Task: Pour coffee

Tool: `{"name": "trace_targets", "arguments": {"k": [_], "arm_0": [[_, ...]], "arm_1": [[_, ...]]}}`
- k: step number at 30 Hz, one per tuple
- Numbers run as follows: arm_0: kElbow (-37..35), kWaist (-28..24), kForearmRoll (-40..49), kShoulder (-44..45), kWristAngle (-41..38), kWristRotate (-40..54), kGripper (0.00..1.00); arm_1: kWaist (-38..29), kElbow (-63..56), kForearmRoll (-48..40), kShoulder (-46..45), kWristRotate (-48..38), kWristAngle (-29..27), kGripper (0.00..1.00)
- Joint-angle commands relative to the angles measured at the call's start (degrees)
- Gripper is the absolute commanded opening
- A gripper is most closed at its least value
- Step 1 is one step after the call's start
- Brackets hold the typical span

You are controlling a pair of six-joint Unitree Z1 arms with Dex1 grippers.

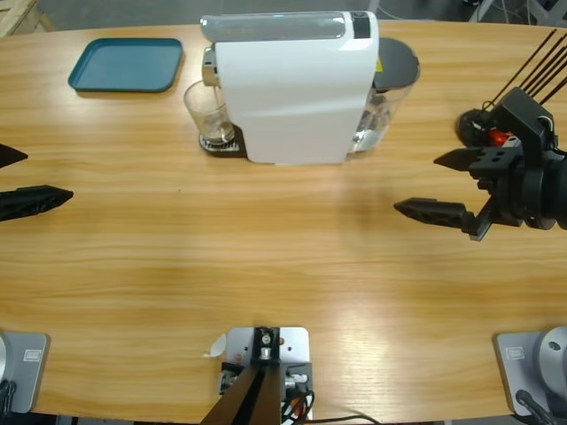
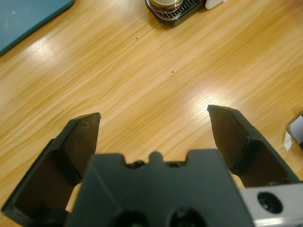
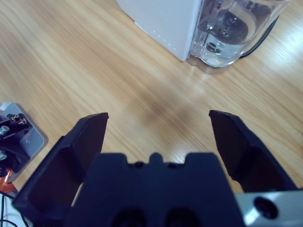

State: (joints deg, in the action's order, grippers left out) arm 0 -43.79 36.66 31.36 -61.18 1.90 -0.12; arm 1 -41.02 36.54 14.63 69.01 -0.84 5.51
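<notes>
We see 2 grippers spread wide over bare wood, with an empty glass sitting at the machine.

From the left: our left gripper hangs at the table edge, jaws wide, holding nothing. A teal tray lies at the far side. Just right of it the glass stands on the drip grate against the white coffee machine, no coffee in it. Our right gripper hovers well apart, jaws wide, holding nothing.
</notes>
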Motion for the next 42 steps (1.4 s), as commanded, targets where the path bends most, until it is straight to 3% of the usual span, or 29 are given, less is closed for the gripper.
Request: {"name": "trace_targets", "arguments": {"k": [1,42], "arm_0": [[1.9,0.0,-0.4,0.2,-0.6,-0.5,1.000],[2.5,0.0,-1.7,-0.6,-1.6,-0.7,1.000]], "arm_1": [[-0.6,-1.6,-0.7,1.7,-0.7,-0.9,0.964],[-0.6,-1.7,-0.7,1.0,-1.6,-1.6,0.964]]}}
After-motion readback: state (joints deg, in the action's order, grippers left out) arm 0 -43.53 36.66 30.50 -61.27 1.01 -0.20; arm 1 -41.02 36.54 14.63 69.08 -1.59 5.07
